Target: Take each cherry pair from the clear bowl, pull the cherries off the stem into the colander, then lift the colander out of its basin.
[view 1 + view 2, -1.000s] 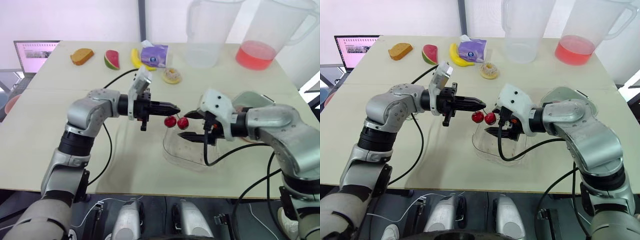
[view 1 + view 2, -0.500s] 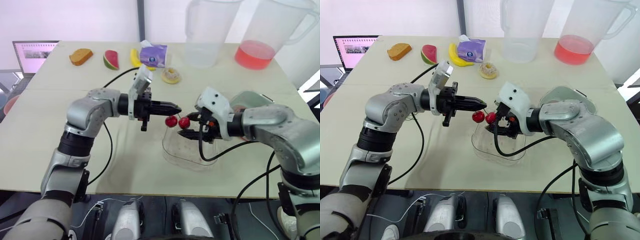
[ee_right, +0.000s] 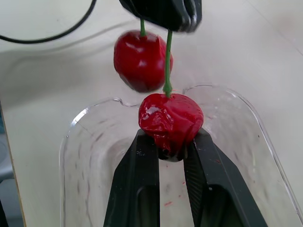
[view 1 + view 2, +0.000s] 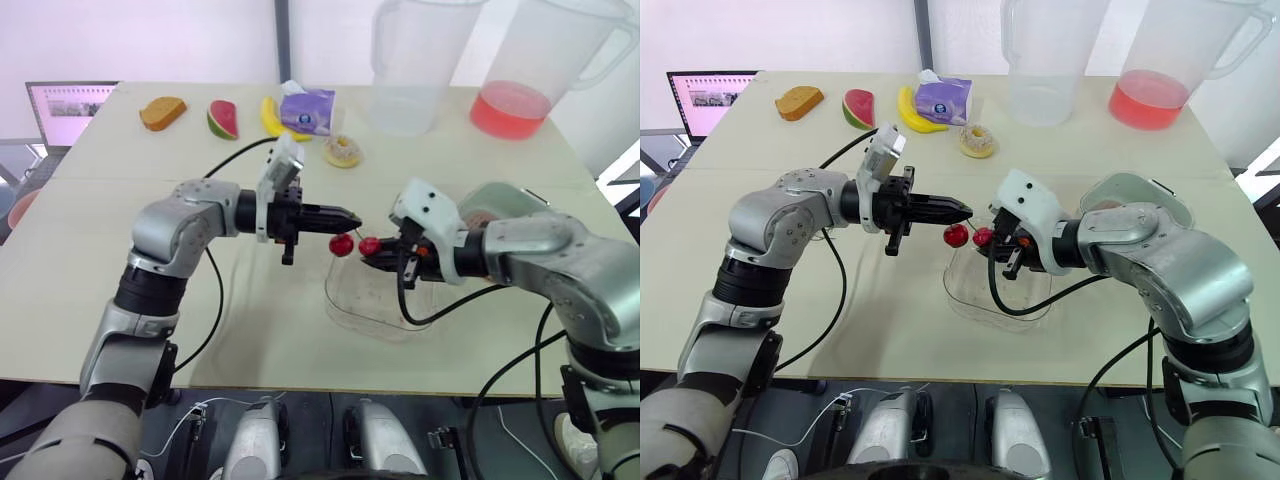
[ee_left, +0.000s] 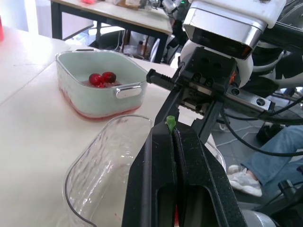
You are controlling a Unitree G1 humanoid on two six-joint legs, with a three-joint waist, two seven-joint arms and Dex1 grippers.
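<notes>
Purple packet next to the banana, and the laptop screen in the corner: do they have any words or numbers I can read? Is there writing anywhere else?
On the purple packet: a dark round printed mark, too small to read.
On the laptop screen: a pink page with a picture and lines of text, too small to read.
No other words, numbers or signs can be made out in these pictures.

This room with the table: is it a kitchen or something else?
Probably a test lab staged as a kitchen rather than a real one: the banana, donut and other food sit in a row on a bare table, and a laptop stands beside its far left corner.
</notes>
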